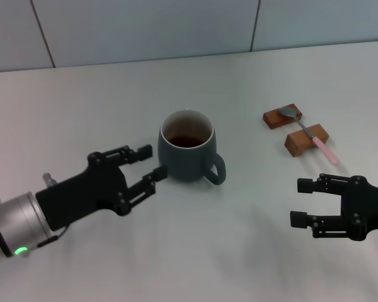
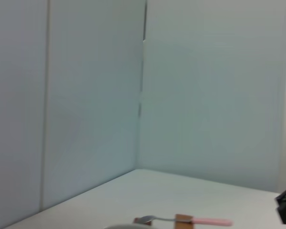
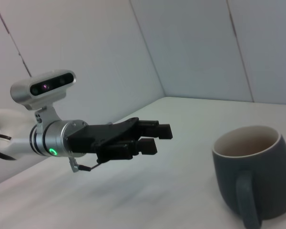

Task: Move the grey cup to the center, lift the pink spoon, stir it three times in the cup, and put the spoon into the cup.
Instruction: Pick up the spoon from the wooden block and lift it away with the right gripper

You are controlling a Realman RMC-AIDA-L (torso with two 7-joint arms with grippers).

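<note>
The grey cup point(image 1: 188, 150) stands upright mid-table, its handle point(image 1: 217, 170) pointing to the front right. It also shows in the right wrist view point(image 3: 253, 174). My left gripper point(image 1: 149, 162) is open and empty just left of the cup, apart from it, as the right wrist view point(image 3: 151, 138) shows. The pink spoon point(image 1: 310, 134) lies across two brown wooden blocks at the right, silver bowl at the back, pink handle toward the front. It also shows in the left wrist view point(image 2: 181, 220). My right gripper point(image 1: 304, 202) is open and empty, in front of the spoon.
The two brown blocks point(image 1: 282, 117) point(image 1: 306, 141) sit staggered to the right of the cup. A pale wall point(image 1: 176, 28) rises behind the white table point(image 1: 239, 251).
</note>
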